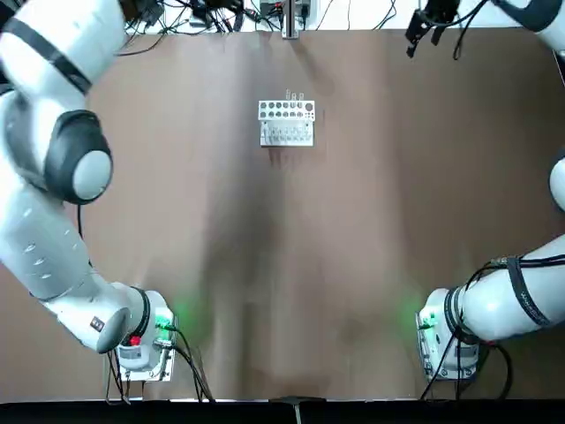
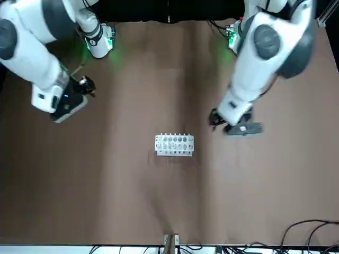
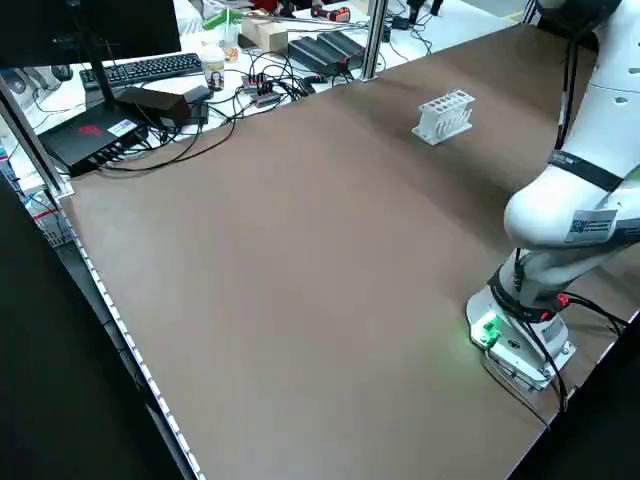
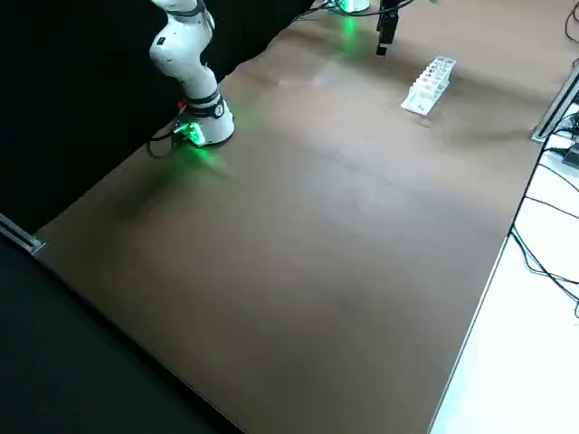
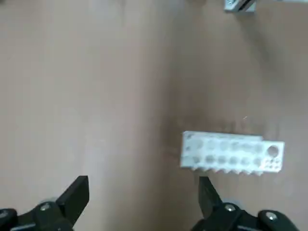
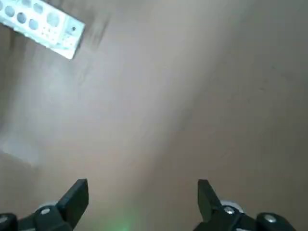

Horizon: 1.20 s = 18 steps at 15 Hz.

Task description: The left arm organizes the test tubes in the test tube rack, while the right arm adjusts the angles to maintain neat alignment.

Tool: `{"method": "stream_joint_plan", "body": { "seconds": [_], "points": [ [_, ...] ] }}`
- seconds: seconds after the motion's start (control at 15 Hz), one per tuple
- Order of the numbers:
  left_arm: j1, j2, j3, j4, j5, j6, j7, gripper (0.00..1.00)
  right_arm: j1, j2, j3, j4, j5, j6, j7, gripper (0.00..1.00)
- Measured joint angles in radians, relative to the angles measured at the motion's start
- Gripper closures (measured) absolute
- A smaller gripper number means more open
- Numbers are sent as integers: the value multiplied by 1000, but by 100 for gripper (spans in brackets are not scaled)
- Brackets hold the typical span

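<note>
Brown tabletop; on it: white tube rack, upright; arm bases w/ cables

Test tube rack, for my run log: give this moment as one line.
rack: upright on table | left tool: open, above table | right tool: open, above table | contact with rack: none
</note>
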Motion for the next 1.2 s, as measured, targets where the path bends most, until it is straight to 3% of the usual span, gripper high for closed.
{"method": "stream_joint_plan", "body": {
  "seconds": [0.13,0.27,0.33,0.4,0.6,0.8,1.13,1.2],
  "points": [
    [70,-53,-8,-4,-13,-89,121,0,48,28,1,2,39,10,29,0],
    [147,-92,-13,-6,-40,-156,244,0,72,60,1,5,179,27,70,1],
    [226,-126,-15,-7,-53,-210,368,0,77,99,1,15,286,70,116,14],
    [264,-142,-16,-8,-56,-231,428,0,86,120,0,25,307,101,166,24],
    [364,-183,-17,-17,-57,-268,576,0,151,193,1,75,317,191,346,39],
    [443,-217,-17,-33,-58,-285,643,0,223,282,0,155,306,249,488,70],
    [458,-259,-20,-89,-52,-287,648,0,330,436,-1,235,185,498,720,85],
    [455,-261,-23,-91,-49,-287,644,0,345,463,-1,246,168,539,747,94]
  ]
}}
